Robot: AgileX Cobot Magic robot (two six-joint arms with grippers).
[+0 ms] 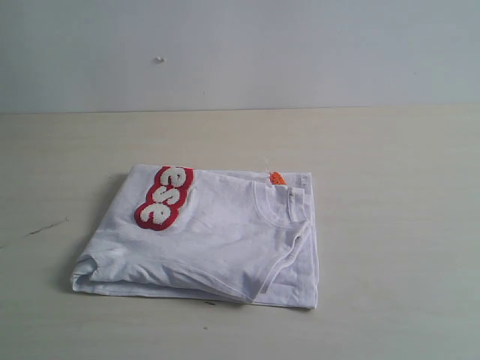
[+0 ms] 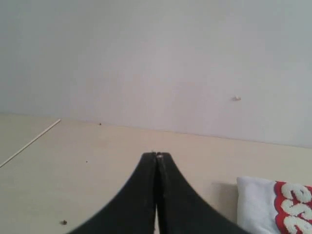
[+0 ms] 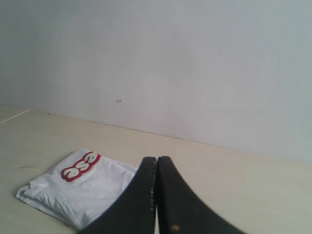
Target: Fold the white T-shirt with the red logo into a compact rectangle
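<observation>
Found the white T-shirt (image 1: 217, 240) lying folded in a rough rectangle at mid worktop (image 1: 390, 187), with the red logo (image 1: 163, 197) half wrapped over its far left fold. Found the left tool (image 2: 157, 155) and the right tool (image 3: 157, 158) both pressed together, pinching nothing, clear of the cloth. Judged at risk of springing open: loose, uneven layers along the near edge, liable to be dragged askew by any further pinch or sweep.
</observation>
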